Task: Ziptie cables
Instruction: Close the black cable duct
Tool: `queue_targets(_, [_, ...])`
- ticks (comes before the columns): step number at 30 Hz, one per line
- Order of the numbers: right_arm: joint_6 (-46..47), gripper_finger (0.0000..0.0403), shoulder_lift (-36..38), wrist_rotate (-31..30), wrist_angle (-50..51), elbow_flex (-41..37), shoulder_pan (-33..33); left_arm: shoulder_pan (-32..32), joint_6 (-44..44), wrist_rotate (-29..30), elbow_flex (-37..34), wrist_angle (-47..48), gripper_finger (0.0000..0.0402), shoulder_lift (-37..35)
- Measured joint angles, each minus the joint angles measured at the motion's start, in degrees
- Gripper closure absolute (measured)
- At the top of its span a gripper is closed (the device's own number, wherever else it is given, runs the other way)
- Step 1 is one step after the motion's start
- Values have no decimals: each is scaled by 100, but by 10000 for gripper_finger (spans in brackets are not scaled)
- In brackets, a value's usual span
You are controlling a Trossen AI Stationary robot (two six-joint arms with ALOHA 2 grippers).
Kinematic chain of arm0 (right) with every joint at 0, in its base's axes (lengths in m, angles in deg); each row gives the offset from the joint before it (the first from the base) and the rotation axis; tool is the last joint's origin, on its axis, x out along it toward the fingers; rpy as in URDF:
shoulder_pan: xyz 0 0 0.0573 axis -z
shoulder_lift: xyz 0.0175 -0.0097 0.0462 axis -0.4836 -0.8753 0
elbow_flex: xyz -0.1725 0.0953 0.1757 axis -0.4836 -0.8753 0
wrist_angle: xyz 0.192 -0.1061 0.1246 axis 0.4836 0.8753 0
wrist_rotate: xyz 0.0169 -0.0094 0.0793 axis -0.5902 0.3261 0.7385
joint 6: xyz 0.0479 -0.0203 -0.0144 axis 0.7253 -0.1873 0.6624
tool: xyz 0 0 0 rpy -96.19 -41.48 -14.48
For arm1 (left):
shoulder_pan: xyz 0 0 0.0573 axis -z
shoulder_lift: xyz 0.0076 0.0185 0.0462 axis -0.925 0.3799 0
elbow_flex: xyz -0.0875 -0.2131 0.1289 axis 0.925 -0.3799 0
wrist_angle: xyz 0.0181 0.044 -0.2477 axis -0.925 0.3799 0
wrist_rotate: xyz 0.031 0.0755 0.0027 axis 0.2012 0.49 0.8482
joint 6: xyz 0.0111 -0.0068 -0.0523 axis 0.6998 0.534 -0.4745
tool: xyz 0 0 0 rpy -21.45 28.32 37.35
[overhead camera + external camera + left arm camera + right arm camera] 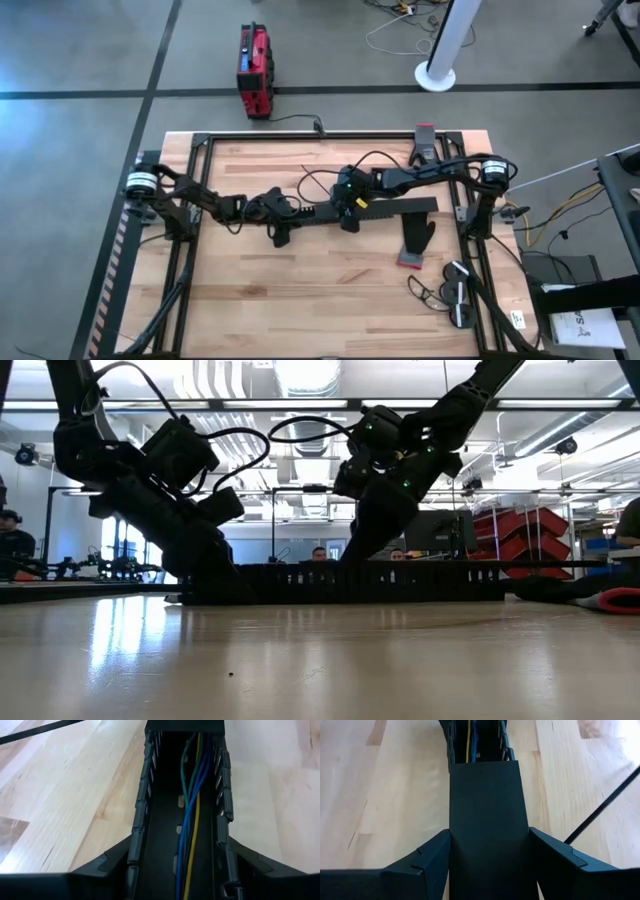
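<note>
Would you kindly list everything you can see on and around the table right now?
Table: one, light wood with a black frame.
Slotted cable duct: one, black, lying across the table's middle, its right part under a lid.
Cables: several, blue, green and yellow, lying inside the duct.
Glasses: one pair, dark-framed, near the table's front right.
Flat black piece with a red end: one, in front of the duct's right end.
Red case: one, on the floor behind the table.
White post: one, on the floor behind the table.
Left gripper: astride the duct's left part, open.
Right gripper: astride the duct's lidded part, open.
</note>
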Motion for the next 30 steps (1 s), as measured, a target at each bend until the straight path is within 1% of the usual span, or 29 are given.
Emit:
queue_targets(5, [-85,186,0,-19,-119,-31,-17,-4,62,-17,-30,-261,177,90])
queue_targets(9, [-121,186,-7,3,-329,-34,-15,-7,116,-17,-9,-314,186,94])
queue_targets(13, [-474,186,-13,301,-327,-19,-52,-11,193,-19,74,-285,189,106])
queue_targets(18, [-877,186,2,402,-171,1,-105,-17,262,-73,127,-284,181,99])
queue_targets(21, [-1043,186,86,455,-41,-5,-89,-15,256,-111,124,-329,187,99])
queue_targets(26, [-915,186,240,315,-236,-86,-58,-13,284,-121,96,-399,194,109])
queue_targets(30, [-1040,186,230,597,-356,-98,-50,-15,286,-112,94,-408,192,115])
